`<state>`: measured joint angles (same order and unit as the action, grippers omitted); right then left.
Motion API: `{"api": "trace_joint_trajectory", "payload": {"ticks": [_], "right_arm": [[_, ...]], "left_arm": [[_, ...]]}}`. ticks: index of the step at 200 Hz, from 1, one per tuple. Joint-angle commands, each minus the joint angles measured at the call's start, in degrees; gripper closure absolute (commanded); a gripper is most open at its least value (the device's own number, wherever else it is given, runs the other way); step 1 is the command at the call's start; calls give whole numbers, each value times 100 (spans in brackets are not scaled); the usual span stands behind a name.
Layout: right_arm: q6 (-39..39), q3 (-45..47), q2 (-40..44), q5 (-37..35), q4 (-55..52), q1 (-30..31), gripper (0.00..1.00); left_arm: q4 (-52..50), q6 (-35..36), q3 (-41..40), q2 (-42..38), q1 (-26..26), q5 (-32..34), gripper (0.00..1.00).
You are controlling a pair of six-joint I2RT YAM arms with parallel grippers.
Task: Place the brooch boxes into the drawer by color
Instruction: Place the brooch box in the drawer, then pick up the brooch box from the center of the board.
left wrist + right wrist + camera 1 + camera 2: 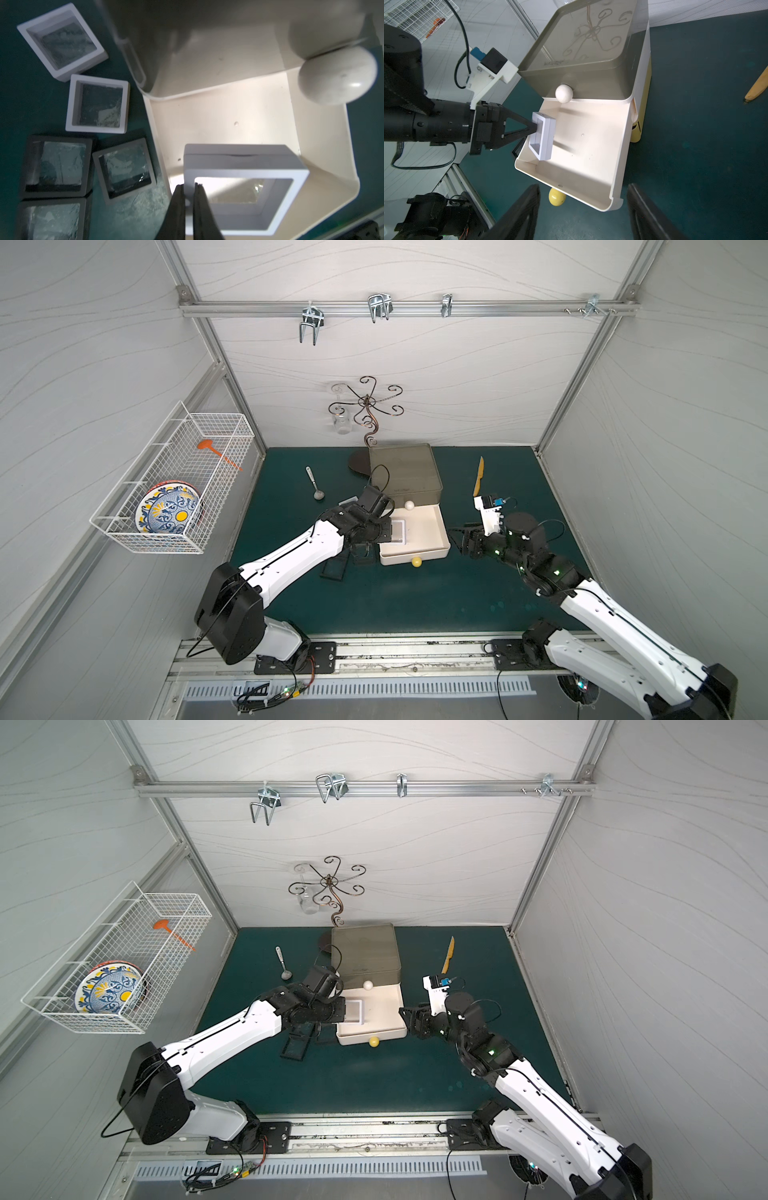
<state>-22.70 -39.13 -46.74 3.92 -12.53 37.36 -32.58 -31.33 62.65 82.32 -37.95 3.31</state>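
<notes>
Brooch box (544, 138): white-rimmed one is hanging on edge over the white drawer (591, 149), at its 9 o'clock side.
Left gripper (536, 129): jaws are pinching the box's rim.
Right gripper (463, 540): jaws are standing apart, holding nothing, beside the drawer's 3 o'clock wall.
Drawer chest (405, 472): white tier is sitting pulled out toward 6 o'clock.
Loose boxes (97, 104): two white and three dark are lying on the green mat (20, 104) at the drawer's 8 o'clock.
</notes>
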Motion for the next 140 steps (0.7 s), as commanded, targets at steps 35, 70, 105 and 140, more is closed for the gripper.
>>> {"api": "trace_joint_trajectory", "payload": {"ticks": [35, 70, 105, 140], "right_arm": [[-97, 125, 28, 64, -3, -45, 29], [-97, 125, 49, 53, -6, -45, 29], [-97, 125, 73, 30, -12, -41, 29], [7, 118, 120, 88, -12, -45, 29]], "left_arm": [[286, -119, 63, 206, -116, 108, 84], [243, -106, 92, 112, -124, 203, 75], [150, -62, 188, -201, -124, 381, 70], [-281, 303, 392, -727, 234, 1051, 63]]}}
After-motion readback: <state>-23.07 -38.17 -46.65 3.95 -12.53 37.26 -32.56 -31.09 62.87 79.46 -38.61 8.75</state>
